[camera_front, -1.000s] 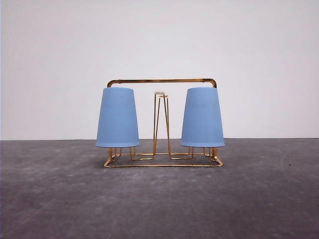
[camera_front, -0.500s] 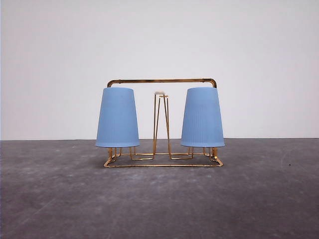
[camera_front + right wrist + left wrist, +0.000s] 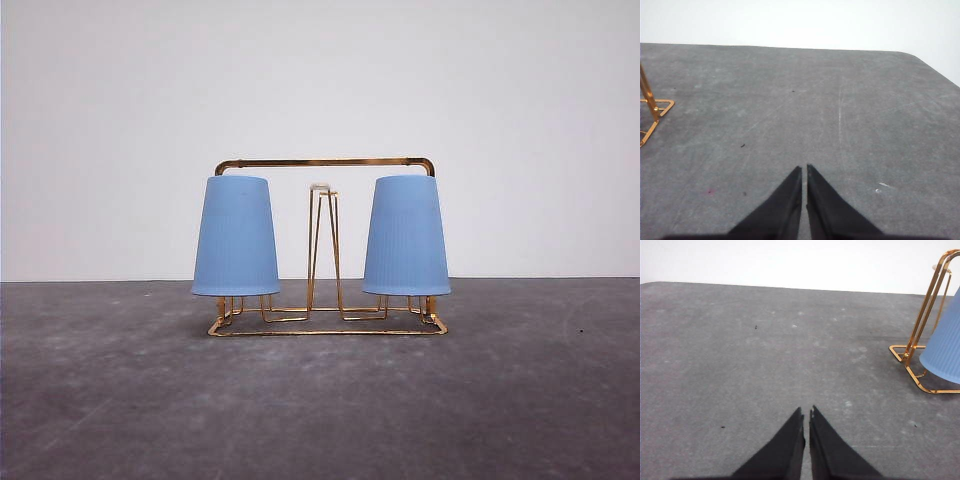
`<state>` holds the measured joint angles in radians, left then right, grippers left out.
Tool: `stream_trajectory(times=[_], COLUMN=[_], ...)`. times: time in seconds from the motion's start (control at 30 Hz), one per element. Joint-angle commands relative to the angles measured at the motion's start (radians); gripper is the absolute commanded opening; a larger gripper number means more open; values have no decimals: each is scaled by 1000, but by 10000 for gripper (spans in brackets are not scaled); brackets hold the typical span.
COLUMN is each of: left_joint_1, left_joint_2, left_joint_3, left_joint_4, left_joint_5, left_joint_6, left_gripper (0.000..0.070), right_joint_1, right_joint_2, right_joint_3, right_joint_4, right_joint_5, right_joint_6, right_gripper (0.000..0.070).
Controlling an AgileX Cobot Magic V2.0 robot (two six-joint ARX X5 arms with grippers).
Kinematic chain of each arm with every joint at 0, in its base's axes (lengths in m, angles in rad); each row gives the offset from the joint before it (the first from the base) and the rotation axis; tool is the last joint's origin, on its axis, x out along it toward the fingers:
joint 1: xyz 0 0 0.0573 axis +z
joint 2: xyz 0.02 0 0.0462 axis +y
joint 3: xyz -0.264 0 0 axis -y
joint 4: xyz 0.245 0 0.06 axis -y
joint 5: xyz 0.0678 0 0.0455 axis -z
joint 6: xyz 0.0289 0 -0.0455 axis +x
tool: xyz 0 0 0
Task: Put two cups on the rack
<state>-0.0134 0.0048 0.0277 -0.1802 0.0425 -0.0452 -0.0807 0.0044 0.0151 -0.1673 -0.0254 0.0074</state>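
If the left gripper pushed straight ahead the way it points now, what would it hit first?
Probably nothing: ahead of the left gripper, jaws shut, lies bare grey tabletop. The gold wire rack and light-blue ribbed plastic cup sit off to one side.

The rack (image 3: pixel 327 245) stands mid-bench toward the back edge. One cup (image 3: pixel 235 237) sits upturned on its left peg, another cup (image 3: pixel 406 237) on its right; the middle peg (image 3: pixel 322 250) stands between them.

Your left gripper (image 3: pixel 806 412) hangs closed over the grey table (image 3: pixel 740 355); rack (image 3: pixel 920 340) and cup (image 3: pixel 946 352) stand apart.
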Motion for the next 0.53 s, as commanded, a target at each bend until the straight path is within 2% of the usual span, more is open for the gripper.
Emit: stream_trajectory(times=[0.0,0.5], left_joint_1=[0,0], left_joint_2=[0,0], left_joint_3=[-14,-14], left_joint_4=[-6,-6], left_joint_5=[-2,-2], left_joint_6=[3,3], left_gripper=[0,0], right_joint_1=[-1,-1], right_joint_2=[-1,-1], right_joint_3=[-3,-3], right_joint_4=[14,14], right_joint_5=[0,0], right_joint_6=[13,13], right_gripper=[15,15])
